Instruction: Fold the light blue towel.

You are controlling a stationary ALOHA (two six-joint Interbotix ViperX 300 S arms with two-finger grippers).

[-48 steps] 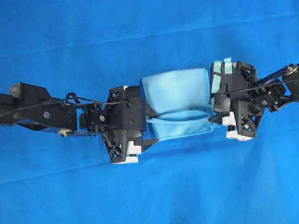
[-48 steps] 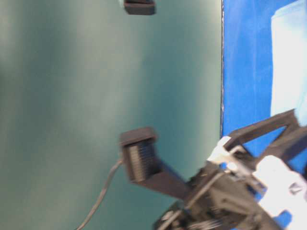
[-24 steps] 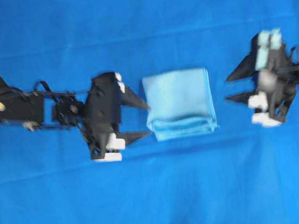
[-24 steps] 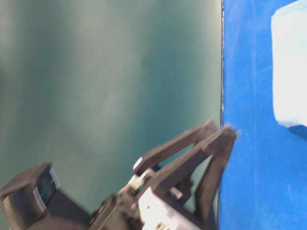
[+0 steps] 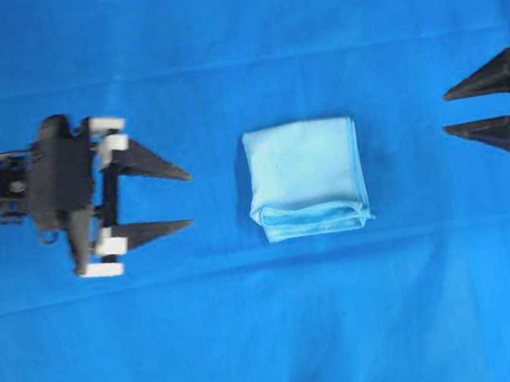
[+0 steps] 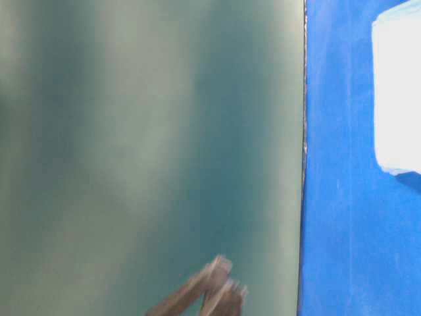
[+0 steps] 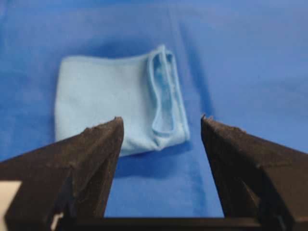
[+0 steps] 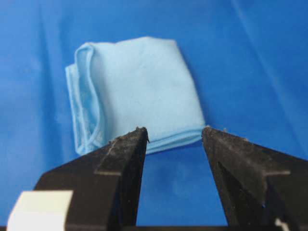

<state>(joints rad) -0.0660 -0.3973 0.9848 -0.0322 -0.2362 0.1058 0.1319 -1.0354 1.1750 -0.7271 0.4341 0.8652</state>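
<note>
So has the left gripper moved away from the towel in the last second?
Yes. In the overhead view the left gripper, open and empty, has pulled back leftward from the light blue towel, which lies folded in the same spot; blue covering now shows between them.

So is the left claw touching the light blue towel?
Apart. In the overhead view, bare blue table covering shows between the left gripper and the light blue towel.

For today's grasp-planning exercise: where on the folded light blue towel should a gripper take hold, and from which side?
Probably the layered open edge of the light blue towel, at its near side in the overhead view, where hems stack into a raised lip. Come in low from that side; the top is flat and offers nothing to pinch.
</note>
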